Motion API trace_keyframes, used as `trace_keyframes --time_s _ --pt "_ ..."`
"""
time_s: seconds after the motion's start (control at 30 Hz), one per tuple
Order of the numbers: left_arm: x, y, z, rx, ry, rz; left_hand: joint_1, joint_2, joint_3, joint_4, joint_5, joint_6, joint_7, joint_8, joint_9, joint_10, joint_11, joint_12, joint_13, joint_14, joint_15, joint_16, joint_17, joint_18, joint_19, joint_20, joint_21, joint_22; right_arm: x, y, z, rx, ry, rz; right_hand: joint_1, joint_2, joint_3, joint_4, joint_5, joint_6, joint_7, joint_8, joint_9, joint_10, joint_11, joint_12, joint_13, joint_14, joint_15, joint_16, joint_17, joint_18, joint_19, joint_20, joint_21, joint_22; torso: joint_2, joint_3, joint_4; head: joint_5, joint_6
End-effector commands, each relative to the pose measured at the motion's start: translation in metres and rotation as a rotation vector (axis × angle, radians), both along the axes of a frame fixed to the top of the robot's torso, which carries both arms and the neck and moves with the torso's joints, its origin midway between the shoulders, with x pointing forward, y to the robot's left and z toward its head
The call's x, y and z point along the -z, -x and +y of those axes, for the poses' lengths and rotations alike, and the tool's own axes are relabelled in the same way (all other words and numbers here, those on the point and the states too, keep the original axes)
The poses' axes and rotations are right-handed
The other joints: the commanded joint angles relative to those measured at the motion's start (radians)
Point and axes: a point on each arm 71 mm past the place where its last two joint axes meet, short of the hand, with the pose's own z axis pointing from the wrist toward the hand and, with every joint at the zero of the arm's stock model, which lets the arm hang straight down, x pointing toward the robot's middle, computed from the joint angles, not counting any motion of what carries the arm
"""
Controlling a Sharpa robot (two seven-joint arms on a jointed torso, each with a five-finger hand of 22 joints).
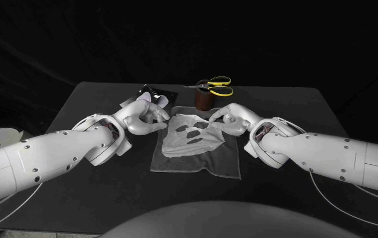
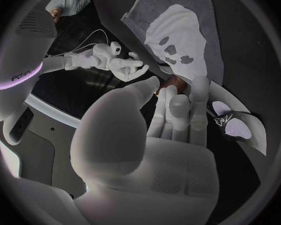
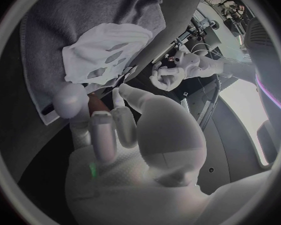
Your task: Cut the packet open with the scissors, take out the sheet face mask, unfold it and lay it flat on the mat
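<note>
A white sheet mask (image 1: 192, 135) lies unfolded on the grey mat (image 1: 201, 163) at the table's middle, its eye and mouth holes showing. My left hand (image 1: 142, 119) hovers at the mask's far left corner, and my right hand (image 1: 232, 118) at its far right corner. Both have their fingers apart and hold nothing. The left wrist view shows the mask (image 2: 178, 40) flat on the mat (image 2: 150, 7) beyond my empty left hand (image 2: 159, 135). From the right wrist, the mask (image 3: 103, 55) lies past my bare right hand (image 3: 128, 135). The cut packet (image 1: 154, 93) lies behind my left hand.
Yellow-handled scissors (image 1: 214, 87) rest on a brown holder (image 1: 204, 101) just behind the mat. The black table (image 1: 299, 112) stretches bare to either side and ends in dark drop-offs at the back and sides.
</note>
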Motion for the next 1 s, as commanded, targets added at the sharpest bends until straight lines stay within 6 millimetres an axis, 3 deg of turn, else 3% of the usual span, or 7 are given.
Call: trace_keyframes --time_s 0.03,0.3,0.37,0.57,0.67,0.9,1.0 --pt "-0.002 -0.003 -0.002 -0.039 0.045 0.003 -0.006 0.002 0.000 0.005 0.002 -0.003 0.007 0.003 -0.002 0.005 0.000 -0.007 -0.002 0.004 0.001 0.002 0.005 0.005 0.003 0.000 0.005 0.004 -0.004 -0.005 0.000 0.034 -0.009 0.003 0.016 -0.008 -0.006 -0.009 0.007 0.007 -0.002 0.005 -0.003 0.027 0.003 0.001 0.130 0.090 0.003 -0.001 0.206 0.010 -0.004 0.003 0.005 0.097 0.001 0.0019 -0.0004 0.002 0.000" --pt "-0.002 -0.006 -0.001 -0.102 0.119 0.031 -0.006 -0.002 -0.002 0.008 0.002 -0.007 0.010 0.002 -0.005 0.000 0.004 -0.020 -0.014 -0.024 0.004 -0.028 -0.040 0.015 -0.027 0.002 -0.051 -0.040 -0.021 -0.019 0.006 -0.012 0.048 -0.050 0.003 -0.034 -0.043 -0.002 0.013 -0.008 0.005 -0.001 -0.013 -0.006 0.009 -0.067 0.082 0.076 0.008 -0.037 0.161 0.024 -0.033 0.007 -0.101 0.071 -0.003 0.0000 0.0003 -0.003 0.000" --pt "-0.002 -0.008 -0.001 -0.125 0.144 0.050 -0.002 -0.002 0.000 0.013 0.002 -0.009 0.014 0.003 -0.009 -0.018 0.013 -0.053 -0.040 -0.097 0.011 -0.105 -0.147 0.021 -0.054 0.007 -0.103 -0.079 -0.024 -0.022 0.008 -0.022 0.059 -0.054 0.012 -0.030 -0.049 0.000 0.017 -0.018 0.008 -0.006 -0.021 -0.037 0.010 -0.132 0.036 0.059 0.009 -0.078 0.114 0.037 -0.061 0.009 -0.192 0.045 -0.002 -0.0009 0.0003 -0.004 0.000" --pt "0.003 -0.013 -0.011 -0.204 0.191 0.123 -0.007 -0.013 -0.014 0.033 0.002 -0.051 0.042 -0.014 -0.029 -0.048 0.045 -0.179 -0.135 -0.170 0.037 -0.216 -0.251 0.021 -0.077 0.029 -0.182 -0.143 -0.021 -0.030 0.004 0.018 0.068 -0.005 0.029 -0.027 -0.042 0.017 0.007 -0.022 0.014 -0.012 -0.042 -0.314 0.014 -0.723 -0.393 -0.078 0.015 -0.392 -0.182 0.073 -0.184 0.017 -0.526 -0.087 -0.003 -0.0015 0.0052 -0.012 0.000" --pt "0.009 -0.020 -0.020 -0.267 0.211 0.170 0.003 -0.009 -0.090 0.048 0.000 -0.094 0.054 -0.033 -0.046 -0.088 0.057 -0.262 -0.194 -0.172 0.049 -0.262 -0.291 0.023 -0.072 0.041 -0.237 -0.195 -0.018 -0.036 -0.007 0.078 0.048 0.034 0.043 -0.056 -0.018 0.012 0.010 -0.024 0.025 -0.013 -0.051 -0.350 0.025 -0.879 -0.535 -0.228 0.027 -0.721 -0.452 0.074 -0.231 0.029 -0.600 -0.155 -0.003 -0.0022 0.0020 -0.012 0.000" --pt "0.018 -0.034 -0.034 -0.355 0.222 0.207 0.114 0.048 -0.316 0.127 0.004 -0.096 0.007 -0.047 -0.071 -0.072 0.059 -0.414 -0.316 -0.156 0.046 -0.344 -0.368 0.021 -0.026 0.042 -0.337 -0.307 -0.014 -0.039 -0.026 0.147 -0.023 0.098 0.045 -0.086 -0.006 0.012 0.013 -0.022 0.038 -0.007 -0.066 -0.348 0.046 -1.140 -0.844 -0.207 0.043 -0.792 -0.500 0.073 -0.210 0.044 -0.652 -0.238 -0.001 0.0004 -0.0019 -0.011 0.000" --pt "0.019 -0.038 -0.033 -0.385 0.228 0.206 0.144 0.048 -0.347 0.165 0.001 -0.088 0.047 -0.053 -0.080 -0.021 0.060 -0.438 -0.335 -0.141 0.048 -0.351 -0.382 0.022 -0.003 0.039 -0.355 -0.334 -0.017 -0.035 -0.028 0.136 -0.054 0.102 0.048 -0.090 -0.014 0.009 0.017 -0.020 0.035 -0.004 -0.070 -0.320 0.045 -1.163 -0.893 -0.200 0.041 -0.791 -0.503 0.074 -0.200 0.042 -0.655 -0.249 0.000 0.0027 -0.0039 -0.009 0.000"
